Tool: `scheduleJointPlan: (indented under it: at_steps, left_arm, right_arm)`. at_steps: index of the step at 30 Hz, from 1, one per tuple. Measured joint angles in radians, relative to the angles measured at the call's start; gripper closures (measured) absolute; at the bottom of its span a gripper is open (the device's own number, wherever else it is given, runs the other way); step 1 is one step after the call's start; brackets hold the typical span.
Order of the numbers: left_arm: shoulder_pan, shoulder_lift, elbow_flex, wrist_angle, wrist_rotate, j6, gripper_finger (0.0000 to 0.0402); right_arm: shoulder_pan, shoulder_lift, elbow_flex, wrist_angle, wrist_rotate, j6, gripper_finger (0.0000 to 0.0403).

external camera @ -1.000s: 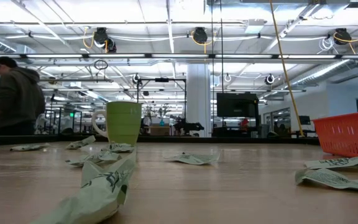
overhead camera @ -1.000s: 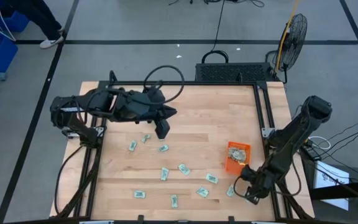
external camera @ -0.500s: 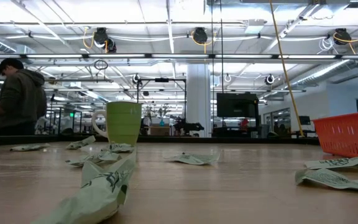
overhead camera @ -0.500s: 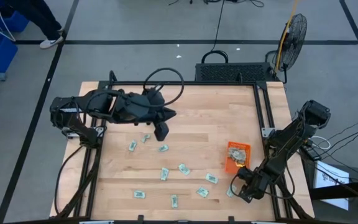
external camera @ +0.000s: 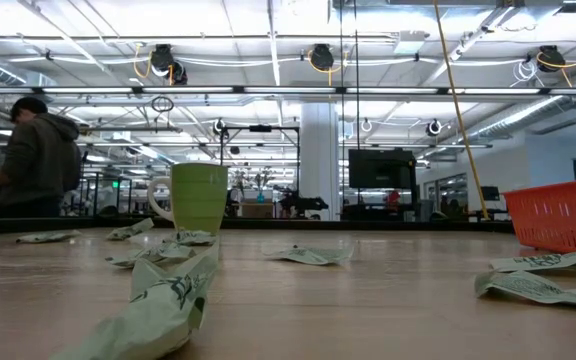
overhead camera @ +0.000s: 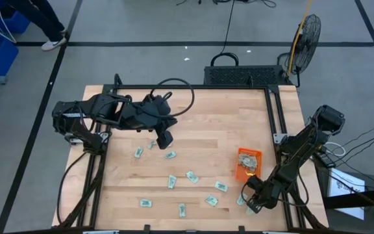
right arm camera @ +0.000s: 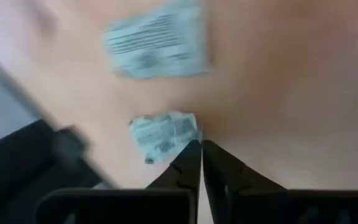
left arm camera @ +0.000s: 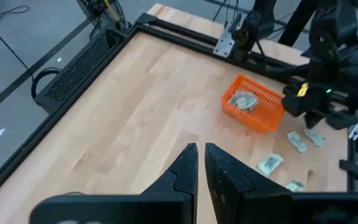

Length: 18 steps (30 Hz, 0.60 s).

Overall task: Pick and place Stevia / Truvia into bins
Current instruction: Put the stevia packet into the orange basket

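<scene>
pale green packets [overhead camera: 192, 175], print apparently dark

- Grey floor [overhead camera: 141, 26] crossed by dark tape lines surrounds the wooden table [overhead camera: 219, 117].
- A standing fan [overhead camera: 307, 32] sits beyond the table's far right corner.
- Ceiling strip lights [external camera: 268, 40] brighten the open hall.
- A person [external camera: 33, 150] stands at far left.

packets [overhead camera: 191, 176]: pale green, flat, scattered on wood | bin [overhead camera: 248, 164]: orange, upright, holding several packets
</scene>
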State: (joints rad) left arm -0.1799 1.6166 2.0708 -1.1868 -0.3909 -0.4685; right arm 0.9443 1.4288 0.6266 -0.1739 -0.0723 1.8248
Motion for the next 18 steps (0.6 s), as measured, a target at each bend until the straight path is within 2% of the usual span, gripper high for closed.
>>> scheduleJointPlan:
  at_steps: [7, 9, 14, 18]
  left_arm:
    - [0.0, 0.0, 0.0, -0.026, 0.0, 0.02, 0.0364]
    - [0.0, 0.0, 0.0, -0.028, 0.0, 0.037, 0.0364]
    - [0.0, 0.0, 0.0, -0.031, 0.008, 0.046, 0.0364]
    - [0.0, 0.0, 0.0, -0.031, 0.025, 0.075, 0.0364]
  right_arm:
    - [-0.007, -0.001, 0.001, -0.003, -0.001, -0.002, 0.0379]
    - [-0.007, -0.001, 0.0, 0.023, 0.012, -0.002, 0.0364]
    - [-0.007, -0.002, 0.001, 0.164, 0.124, -0.086, 0.0315]
    - [-0.007, -0.003, 0.001, 0.211, 0.127, -0.15, 0.0279]
